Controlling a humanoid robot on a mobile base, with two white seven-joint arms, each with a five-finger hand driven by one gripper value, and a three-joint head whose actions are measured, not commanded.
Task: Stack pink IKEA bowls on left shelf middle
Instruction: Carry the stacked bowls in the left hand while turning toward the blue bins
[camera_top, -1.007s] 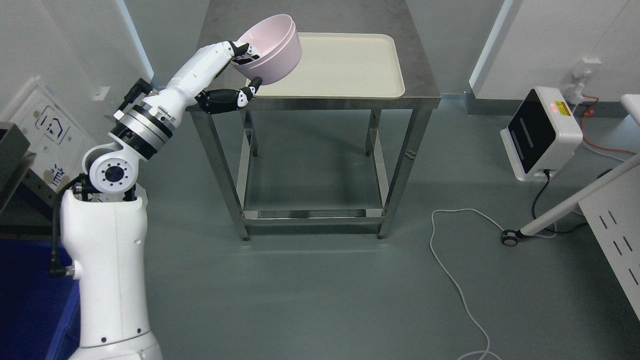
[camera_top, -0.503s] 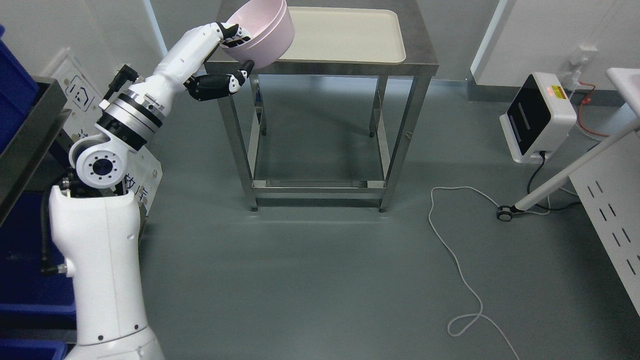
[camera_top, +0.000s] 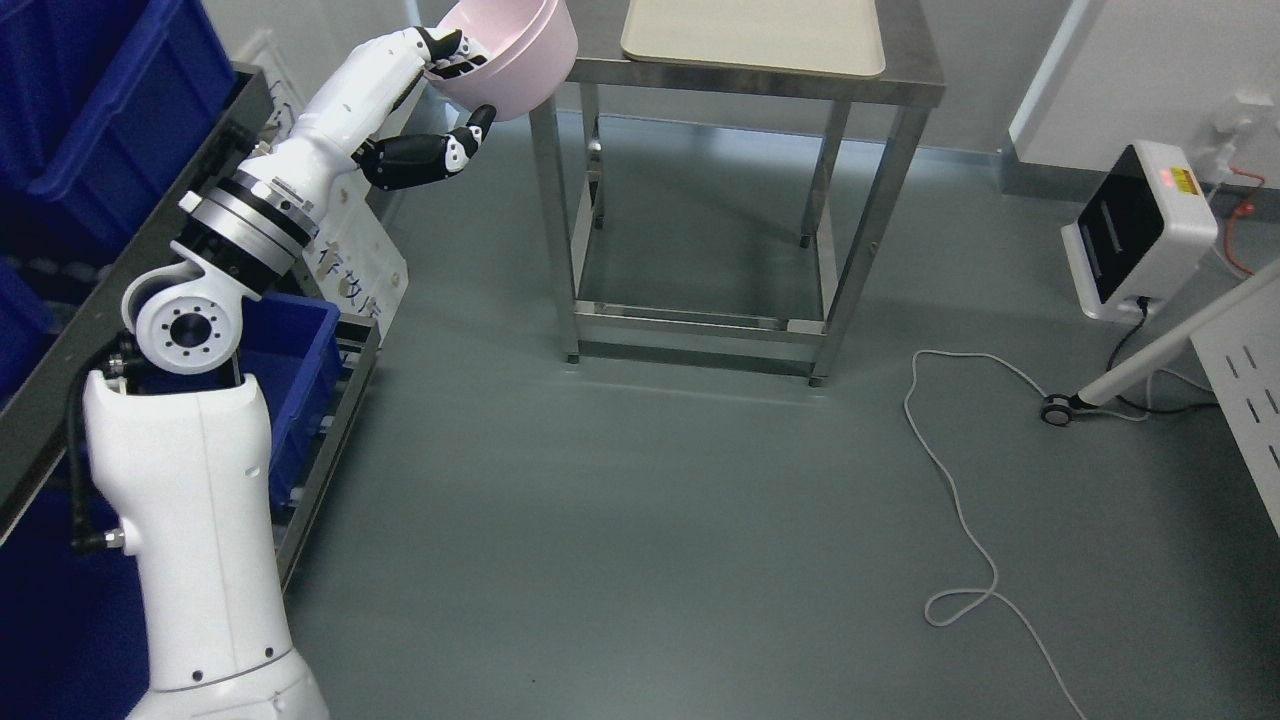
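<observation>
Pink bowls (camera_top: 510, 55), nested and tilted, sit at the frame's upper left, clamped in the left hand (camera_top: 450, 100): fingers over the rim, thumb beneath. Just right stands a steel table (camera_top: 850, 95) bearing a cream tray (camera_top: 750, 40). Writing on the white sign (camera_top: 350, 265) is unreadable.
</observation>
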